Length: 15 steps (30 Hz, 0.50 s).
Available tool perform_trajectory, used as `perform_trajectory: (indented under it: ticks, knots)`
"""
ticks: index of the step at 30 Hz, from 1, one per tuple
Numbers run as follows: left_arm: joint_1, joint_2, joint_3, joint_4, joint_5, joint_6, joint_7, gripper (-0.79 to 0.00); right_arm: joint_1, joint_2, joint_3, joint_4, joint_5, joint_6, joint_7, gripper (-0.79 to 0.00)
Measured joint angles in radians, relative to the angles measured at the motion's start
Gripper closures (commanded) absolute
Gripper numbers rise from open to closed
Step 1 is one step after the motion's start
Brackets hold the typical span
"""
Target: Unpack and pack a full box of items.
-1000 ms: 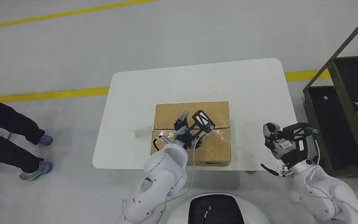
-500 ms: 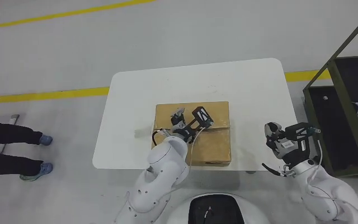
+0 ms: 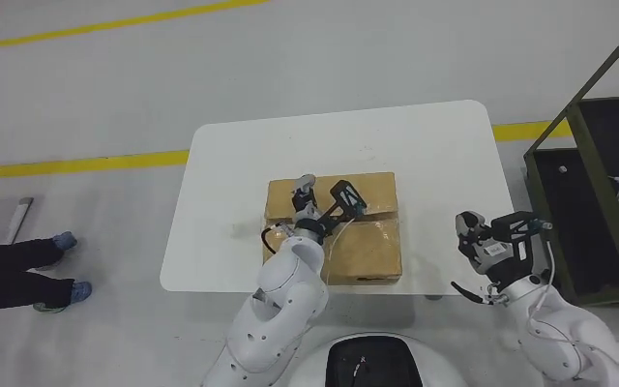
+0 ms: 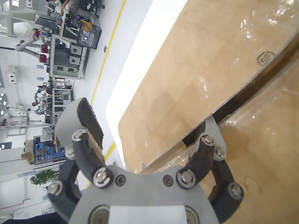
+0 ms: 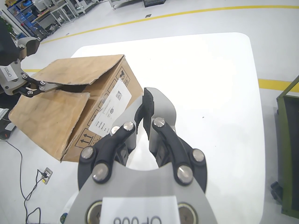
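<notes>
A brown cardboard box (image 3: 334,227) stands in the middle of the white table (image 3: 435,155); its side carries a white label (image 5: 109,108). My left gripper (image 3: 326,195) is open at the top seam. One finger (image 4: 211,129) is tucked under the edge of the far flap (image 4: 198,66), while the other finger (image 4: 79,115) hangs free above it. That far flap (image 5: 79,71) is raised a little, and the near flap (image 5: 53,108) lies flat. Over the table's near right corner, my right gripper (image 5: 143,108) is shut on nothing and held apart from the box.
A dark green cart (image 3: 580,164) stands just right of the table. Bare tabletop lies right of and beyond the box (image 5: 198,82). A cable and a floor socket (image 5: 45,172) lie below the near table edge.
My left gripper has shifted toward the far flap and slid a finger under its edge, raising the flap slightly. The right arm has stayed put.
</notes>
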<state>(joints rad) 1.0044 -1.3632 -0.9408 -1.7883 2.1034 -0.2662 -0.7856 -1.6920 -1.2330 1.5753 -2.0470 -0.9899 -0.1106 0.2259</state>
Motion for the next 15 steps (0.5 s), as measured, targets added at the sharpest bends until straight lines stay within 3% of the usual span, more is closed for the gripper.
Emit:
perform_trajectory:
  ticks: [1,2,3,15]
  knots:
    - [0.002,0.000,-0.001,-0.001,0.012,0.003,0.013,-0.215,0.000,0.000,-0.002,0.001,0.000,0.001,0.000,0.000]
    - [0.004,0.000,-0.001,-0.001,0.019,0.002,0.022,-0.154,0.001,0.000,-0.003,0.001,0.000,0.002,0.000,0.000]
    - [0.005,-0.001,-0.001,0.000,0.024,-0.002,0.032,0.000,0.001,0.000,-0.004,0.002,0.000,0.002,0.000,0.000]
    - [0.015,-0.009,0.001,-0.008,0.032,-0.069,0.086,0.000,0.005,-0.001,-0.010,0.009,0.004,0.008,0.001,0.000]
